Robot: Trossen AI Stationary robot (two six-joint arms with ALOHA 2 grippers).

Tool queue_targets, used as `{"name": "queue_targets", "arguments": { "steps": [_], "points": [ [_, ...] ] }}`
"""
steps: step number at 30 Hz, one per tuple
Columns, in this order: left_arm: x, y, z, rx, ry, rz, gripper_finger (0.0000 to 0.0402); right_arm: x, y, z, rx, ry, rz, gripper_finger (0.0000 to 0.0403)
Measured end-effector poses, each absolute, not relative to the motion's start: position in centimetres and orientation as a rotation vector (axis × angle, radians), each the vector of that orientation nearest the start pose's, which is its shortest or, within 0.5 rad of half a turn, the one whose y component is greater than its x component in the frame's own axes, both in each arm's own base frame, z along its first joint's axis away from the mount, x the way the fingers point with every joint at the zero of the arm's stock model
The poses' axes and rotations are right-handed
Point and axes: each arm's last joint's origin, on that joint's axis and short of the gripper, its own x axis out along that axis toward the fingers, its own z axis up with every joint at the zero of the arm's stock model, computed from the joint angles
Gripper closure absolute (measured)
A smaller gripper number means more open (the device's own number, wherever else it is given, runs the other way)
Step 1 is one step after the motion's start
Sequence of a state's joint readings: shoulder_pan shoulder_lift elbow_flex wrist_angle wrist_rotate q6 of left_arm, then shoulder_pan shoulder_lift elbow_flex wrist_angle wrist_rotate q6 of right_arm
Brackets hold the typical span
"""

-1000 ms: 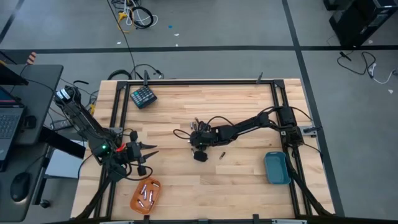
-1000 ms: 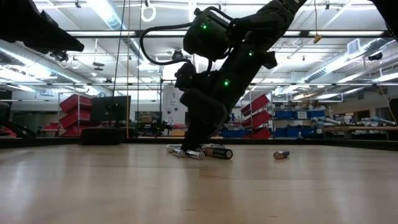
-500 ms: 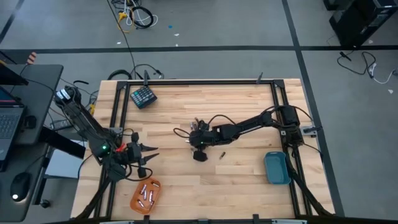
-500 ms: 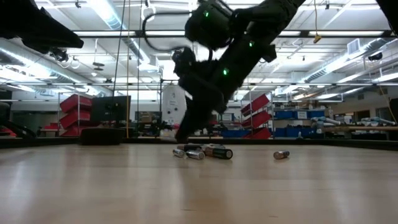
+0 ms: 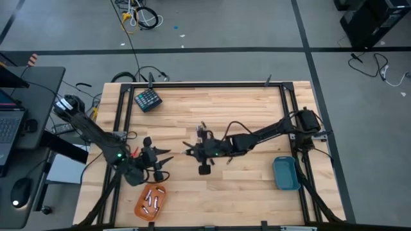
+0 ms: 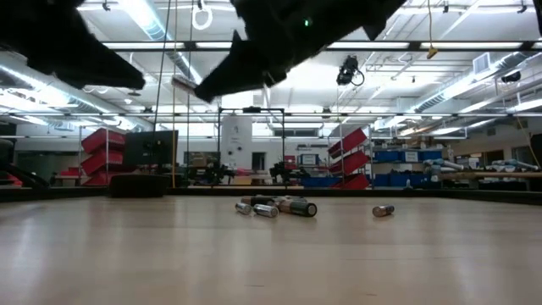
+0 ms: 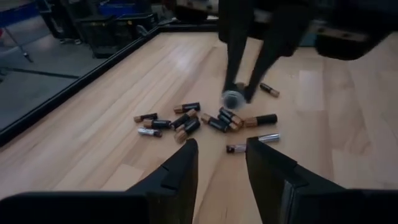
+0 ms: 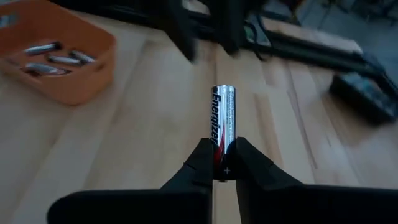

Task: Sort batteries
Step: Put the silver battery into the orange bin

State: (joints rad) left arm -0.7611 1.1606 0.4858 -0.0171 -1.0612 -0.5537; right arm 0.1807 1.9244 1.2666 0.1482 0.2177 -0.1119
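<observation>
Several small batteries (image 7: 199,119) lie in a loose heap on the wooden table (image 5: 257,109), seen low across it as batteries (image 6: 275,206); one lies apart (image 6: 383,210). My right gripper (image 8: 224,163) hangs above the table left of the heap, shut on a silvery battery (image 8: 224,118). From the left, my left gripper (image 7: 221,155) points at the heap, open and with nothing between its fingers. An orange tray (image 5: 149,201) near the front left holds several batteries. My right gripper pinches the silvery battery by one end (image 8: 225,155), the end marked with a plus, between its two fingertips. The battery sticks straight out beyond the fingers, in line with them, lifted clear of the table. The fingers slant slightly down toward the table's left side.
A blue tray (image 5: 286,173) stands at the front right. A dark teal keypad-like block (image 5: 148,99) lies at the far left. A black frame runs around the table. Bare wood lies between the heap and the orange tray.
My right gripper has risen from the heap with the silvery battery, gone toward the table's left and tipped up nearer to level. The battery is now clear of the table. My left gripper has moved toward the table's right, closer to the heap.
</observation>
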Motion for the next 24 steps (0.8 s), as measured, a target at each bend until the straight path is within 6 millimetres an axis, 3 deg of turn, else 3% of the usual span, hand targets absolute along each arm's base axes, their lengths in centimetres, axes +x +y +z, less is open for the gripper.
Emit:
{"name": "queue_targets", "arguments": {
  "steps": [9, 24],
  "points": [
    [19.2, -12.2, 19.8, 0.061, 0.265, 0.306, 0.0268, 42.3, 9.0, 21.9, -0.314, 0.44, 0.009, 0.0375],
    [19.6, -12.1, 20.3, 0.056, 0.23, 0.298, 0.0271, 42.3, 9.2, 21.9, -0.345, 0.442, -0.001, 0.0375]
  ]
}}
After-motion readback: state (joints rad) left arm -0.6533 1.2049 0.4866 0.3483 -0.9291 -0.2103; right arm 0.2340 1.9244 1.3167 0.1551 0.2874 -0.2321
